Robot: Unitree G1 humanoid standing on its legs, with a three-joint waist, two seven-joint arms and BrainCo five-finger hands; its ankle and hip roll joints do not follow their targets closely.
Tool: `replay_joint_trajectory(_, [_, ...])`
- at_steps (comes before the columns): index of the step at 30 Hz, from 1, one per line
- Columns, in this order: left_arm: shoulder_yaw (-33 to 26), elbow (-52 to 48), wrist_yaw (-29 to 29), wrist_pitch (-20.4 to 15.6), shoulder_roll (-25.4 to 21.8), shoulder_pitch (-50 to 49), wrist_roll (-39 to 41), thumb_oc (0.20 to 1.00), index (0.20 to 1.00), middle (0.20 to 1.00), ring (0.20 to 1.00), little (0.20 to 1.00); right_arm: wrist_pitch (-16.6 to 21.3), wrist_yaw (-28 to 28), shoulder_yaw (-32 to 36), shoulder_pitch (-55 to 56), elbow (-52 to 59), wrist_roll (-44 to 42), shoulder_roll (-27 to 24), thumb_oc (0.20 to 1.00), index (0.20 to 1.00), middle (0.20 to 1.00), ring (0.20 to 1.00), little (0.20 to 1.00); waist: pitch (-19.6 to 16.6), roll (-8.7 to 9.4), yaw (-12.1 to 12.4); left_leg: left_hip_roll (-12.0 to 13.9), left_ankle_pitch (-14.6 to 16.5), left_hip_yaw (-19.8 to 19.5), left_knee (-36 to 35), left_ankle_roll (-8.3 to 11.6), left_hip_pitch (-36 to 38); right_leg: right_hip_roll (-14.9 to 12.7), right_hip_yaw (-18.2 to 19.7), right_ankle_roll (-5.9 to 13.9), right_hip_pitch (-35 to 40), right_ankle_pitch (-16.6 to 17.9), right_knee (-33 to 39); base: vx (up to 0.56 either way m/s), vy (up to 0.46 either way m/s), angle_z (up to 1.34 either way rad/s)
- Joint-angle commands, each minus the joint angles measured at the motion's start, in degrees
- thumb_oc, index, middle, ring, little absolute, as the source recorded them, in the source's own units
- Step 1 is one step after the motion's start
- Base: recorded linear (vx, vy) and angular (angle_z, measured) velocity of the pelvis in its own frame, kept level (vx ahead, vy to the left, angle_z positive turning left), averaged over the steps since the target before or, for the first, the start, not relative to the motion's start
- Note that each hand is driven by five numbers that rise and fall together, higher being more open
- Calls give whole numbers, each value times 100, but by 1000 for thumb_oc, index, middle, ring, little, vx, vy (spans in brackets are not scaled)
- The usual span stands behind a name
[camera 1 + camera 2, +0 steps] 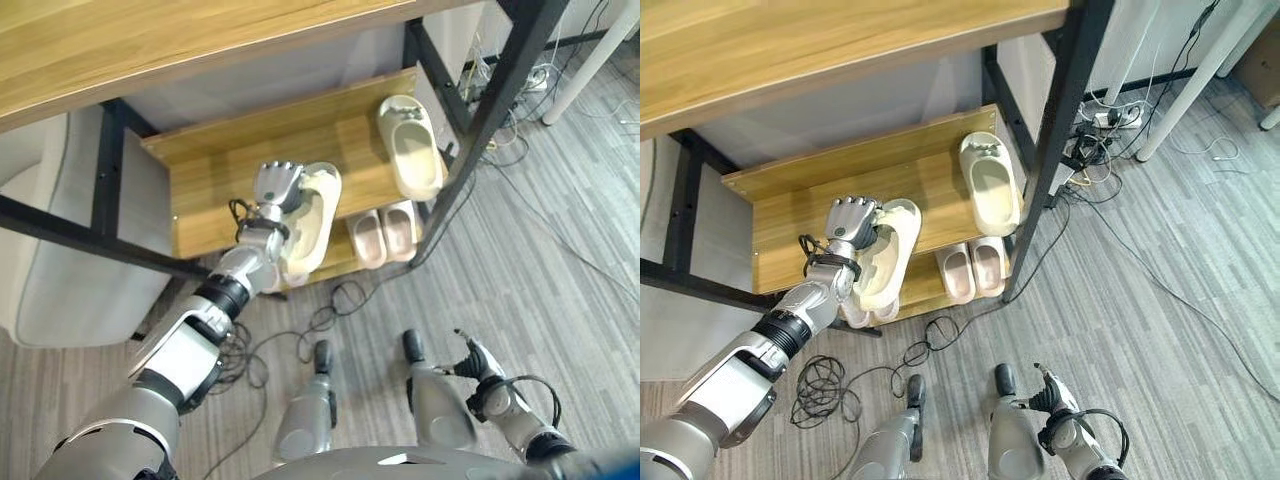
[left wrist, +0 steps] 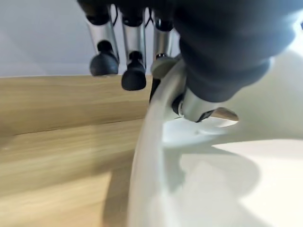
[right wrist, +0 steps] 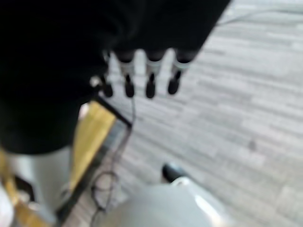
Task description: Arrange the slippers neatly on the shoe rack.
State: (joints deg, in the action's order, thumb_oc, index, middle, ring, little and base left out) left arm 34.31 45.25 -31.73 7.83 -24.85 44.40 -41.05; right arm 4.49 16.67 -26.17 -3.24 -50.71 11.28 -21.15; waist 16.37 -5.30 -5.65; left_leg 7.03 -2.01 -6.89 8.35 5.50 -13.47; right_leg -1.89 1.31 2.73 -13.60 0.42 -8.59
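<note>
Left hand (image 1: 277,188) pinches cream slipper (image 1: 312,222) on shelf (image 1: 210,165)

The left hand (image 1: 277,187) is gripping a slipper (image 1: 315,225) that is lying on the rack's middle shelf (image 1: 215,175). To the hand's right, a second slipper (image 1: 409,146) is sitting on the same shelf. Below it, a pair of slippers (image 1: 384,233) is sitting on the lower shelf.

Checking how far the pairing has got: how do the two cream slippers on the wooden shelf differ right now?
The left cream slipper is gripped by the left hand and overhangs the shelf front; the right cream slipper lies free, fully on the shelf. They sit apart, angled differently. Both share colour and style.
</note>
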Motion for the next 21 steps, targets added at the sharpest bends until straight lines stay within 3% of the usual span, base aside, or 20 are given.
replay_joint_trajectory(1, [-230,328,-228,97,-175,458,343,200,200,200,200,200,186,178,16,276,200,-149,-111,1000,1000,1000,1000,1000,-75,159,-24,220,446,213,1754,-162,-289,-112,278,176,-66,-752,-448,79,-341,54])
replay_joint_trajectory(3, [-212,568,-238,141,-104,582,396,200,200,200,200,200,163,244,34,139,42,-142,-130,1000,1000,1000,1000,1000,31,154,39,70,534,345,1399,-193,-629,-20,222,176,-41,-790,-481,68,-124,46])
replay_joint_trajectory(5, [-285,812,-253,108,-56,667,692,200,200,200,200,200,157,390,92,67,-147,-246,-101,1000,1000,1000,1000,1000,195,96,220,-46,-112,514,762,-121,-1098,215,165,150,87,-863,-476,86,-62,20])
replay_joint_trajectory(6, [-311,974,-263,72,-95,723,903,200,200,200,200,200,143,495,111,40,-272,-311,-134,1000,1000,1000,1000,1000,265,142,309,-88,-280,543,524,-42,-1262,279,192,131,140,-883,-475,167,-7,5])
replay_joint_trajectory(7, [-373,1208,-372,46,-152,785,1110,200,200,200,200,200,150,487,66,-65,-398,-293,-51,1000,1000,1000,1000,1000,262,116,346,-117,-291,424,122,-55,-1031,403,322,189,42,-944,-627,137,15,-26])
replay_joint_trajectory(11, [-514,1787,-411,19,-137,1013,1515,200,200,200,200,200,127,509,-5,-163,-451,-266,10,1000,1000,1000,1000,1000,217,102,274,-205,-198,490,110,-125,-1036,338,589,254,-301,-843,-586,45,122,-55])
replay_joint_trajectory(21, [-317,2154,-452,10,6,1800,1860,200,200,200,200,200,127,451,-262,-296,-384,-265,125,1000,1000,1000,1000,1000,197,112,145,-352,-84,673,53,-279,-1136,164,831,331,-589,-597,-256,9,74,-17])
